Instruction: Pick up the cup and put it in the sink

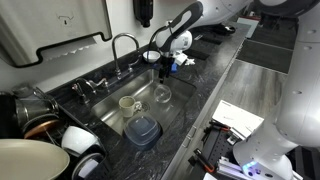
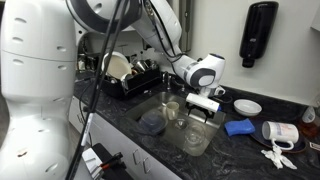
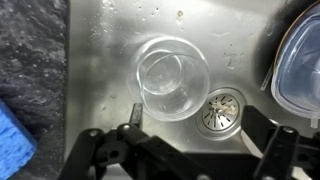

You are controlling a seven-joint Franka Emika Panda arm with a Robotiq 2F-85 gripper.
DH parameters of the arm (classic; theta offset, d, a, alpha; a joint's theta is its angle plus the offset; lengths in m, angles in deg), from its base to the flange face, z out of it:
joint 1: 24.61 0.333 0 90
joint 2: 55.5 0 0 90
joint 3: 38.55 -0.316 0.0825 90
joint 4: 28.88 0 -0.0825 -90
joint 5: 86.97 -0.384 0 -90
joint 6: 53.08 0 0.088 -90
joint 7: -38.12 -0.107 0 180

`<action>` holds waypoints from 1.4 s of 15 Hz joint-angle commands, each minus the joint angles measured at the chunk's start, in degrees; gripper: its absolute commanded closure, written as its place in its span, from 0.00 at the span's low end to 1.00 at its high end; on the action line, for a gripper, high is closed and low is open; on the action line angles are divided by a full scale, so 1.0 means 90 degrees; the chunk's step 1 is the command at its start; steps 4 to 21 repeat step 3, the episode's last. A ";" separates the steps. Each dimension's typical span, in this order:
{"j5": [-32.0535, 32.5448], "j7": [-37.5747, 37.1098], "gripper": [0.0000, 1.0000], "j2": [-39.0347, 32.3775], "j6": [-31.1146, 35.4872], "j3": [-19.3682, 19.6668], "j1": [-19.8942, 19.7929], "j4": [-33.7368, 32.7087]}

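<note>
In the wrist view the cup [image 3: 172,78] is clear and colourless against the dull silver steel of the sink [image 3: 110,40]. At nine o'clock of the cup the countertop [image 3: 30,50] is black with fine pale speckles. At eight o'clock a sponge [image 3: 12,135] is bright blue. At three o'clock a container [image 3: 300,65] is translucent grey-blue. The gripper [image 3: 192,125] is matte black. In an exterior view the mug [image 1: 128,102] is cream.

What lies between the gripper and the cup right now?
Nothing: the wrist view shows only bare steel of the sink between the open gripper and the cup, which stands beside the drain.
</note>
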State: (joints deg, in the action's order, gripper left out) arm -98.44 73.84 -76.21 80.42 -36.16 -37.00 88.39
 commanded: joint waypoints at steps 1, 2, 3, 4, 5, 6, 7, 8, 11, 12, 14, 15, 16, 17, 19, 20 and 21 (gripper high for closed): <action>0.0453 -0.0326 0.00 0.0966 0.0077 0.0133 0.0045 0.0758; 0.0556 -0.0384 0.00 0.1154 0.0121 0.0171 0.0051 0.0881; 0.0671 -0.0520 0.00 0.1337 0.0132 0.0220 0.0066 0.0989; 0.0671 -0.0520 0.00 0.1337 0.0132 0.0220 0.0066 0.0989; 0.0671 -0.0520 0.00 0.1337 0.0132 0.0220 0.0066 0.0989; 0.0671 -0.0520 0.00 0.1337 0.0132 0.0220 0.0066 0.0989; 0.0671 -0.0520 0.00 0.1337 0.0132 0.0220 0.0066 0.0989; 0.0671 -0.0520 0.00 0.1337 0.0132 0.0220 0.0066 0.0989; 0.0671 -0.0520 0.00 0.1337 0.0132 0.0220 0.0066 0.0989; 0.0671 -0.0520 0.00 0.1337 0.0132 0.0220 0.0066 0.0989; 0.0671 -0.0520 0.00 0.1337 0.0132 0.0220 0.0066 0.0989; 0.0671 -0.0520 0.00 0.1337 0.0132 0.0220 0.0066 0.0989; 0.0671 -0.0520 0.00 0.1337 0.0132 0.0220 0.0066 0.0989; 0.0671 -0.0520 0.00 0.1337 0.0132 0.0220 0.0066 0.0989; 0.0671 -0.0520 0.00 0.1337 0.0132 0.0220 0.0066 0.0989; 0.0671 -0.0520 0.00 0.1337 0.0132 0.0220 0.0066 0.0989; 0.0671 -0.0520 0.00 0.1337 0.0132 0.0220 0.0066 0.0989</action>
